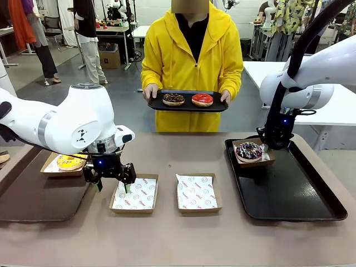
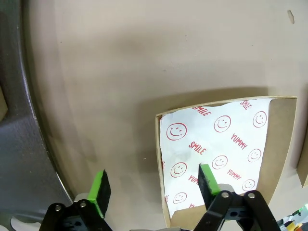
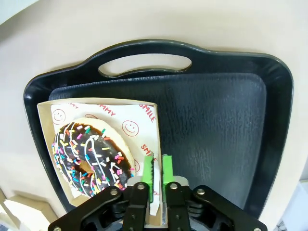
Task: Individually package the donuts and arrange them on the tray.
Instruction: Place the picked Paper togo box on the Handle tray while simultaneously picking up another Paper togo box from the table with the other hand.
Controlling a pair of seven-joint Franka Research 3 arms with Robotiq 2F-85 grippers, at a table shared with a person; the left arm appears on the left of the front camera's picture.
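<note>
The dark donut [image 3: 91, 154] has white stripes and coloured sprinkles. Its brown box [image 3: 45, 118] holds white paper [image 3: 126, 115] with red smileys.

Yellow donut [image 1: 71, 162], purple donut [image 1: 248, 150] boxed; chocolate [image 1: 173, 98], red [image 1: 202, 99] unboxed.

R side of tan surface [image 1: 167, 239]: black rectangular plastic tray [image 1: 300, 200], square brown cardboard box [image 1: 253, 163] in its far-L corner w/ dark purple sprinkled ring donut [image 1: 248, 151] inside. Ctr: empty paper-lined cardboard box [image 1: 135, 193] just L of its twin [image 1: 197, 193]. L: yellow-iced ring donut [image 1: 69, 162] in shallow cardboard box [image 1: 51, 167] on flat brown tray [image 1: 33, 200]. Far side: person [image 1: 192, 55] holds black oval tray [image 1: 186, 107], chocolate sprinkled donut [image 1: 173, 99] L of glossy red donut [image 1: 202, 99].
</note>
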